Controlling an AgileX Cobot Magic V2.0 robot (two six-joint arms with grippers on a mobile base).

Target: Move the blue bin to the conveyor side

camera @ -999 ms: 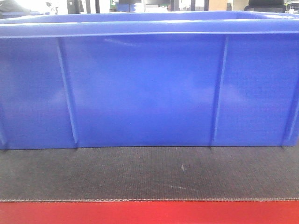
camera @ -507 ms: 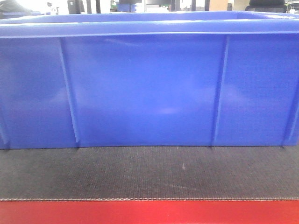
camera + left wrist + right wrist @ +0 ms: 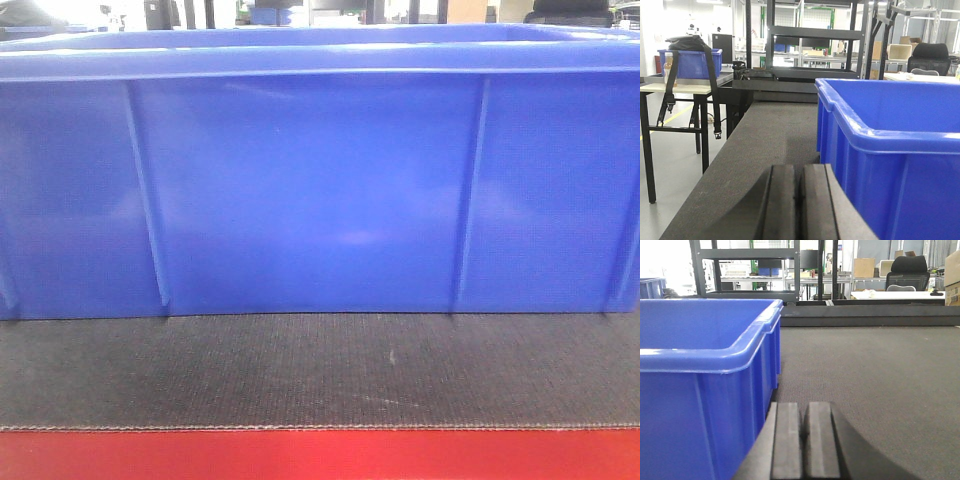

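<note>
Blue bin (image 3: 310, 190) fills nearly the whole front view, its long wall facing the camera with 2 thin vertical ribs inside the frame and more at the left and right edges. It sits upright on the conveyor (image 3: 320, 370), a dark woven belt, and a strip of bare belt lies between the bin's base and the red front edge (image 3: 320, 455) at 6 o'clock.

From the left wrist view, the bin (image 3: 890, 165) stands at 3 o'clock, its thick rolled rim running away toward 12 o'clock. The left end effector (image 3: 798, 200) sits at 6 o'clock, low over the belt (image 3: 770, 140), its 2 dark fingers pressed together with only a hairline seam between them and nothing held. It is just beside the bin's wall, though I cannot tell whether it touches. At 10 o'clock, well apart, a counter (image 3: 685, 85) carries a smaller blue crate (image 3: 690, 62) with a black bag (image 3: 687, 42) draped over it. A black metal rack (image 3: 810, 40) stands at 12 o'clock beyond the belt's far end.

From the right wrist view, the bin (image 3: 705, 375) is at 9 o'clock and open belt (image 3: 870, 380) spreads toward 3 o'clock. The right end effector (image 3: 803, 440) at 6 o'clock also has its fingers closed flat against each other, empty, close beside the bin's corner. An office chair (image 3: 907, 272) shows at 1 o'clock in the background.
</note>
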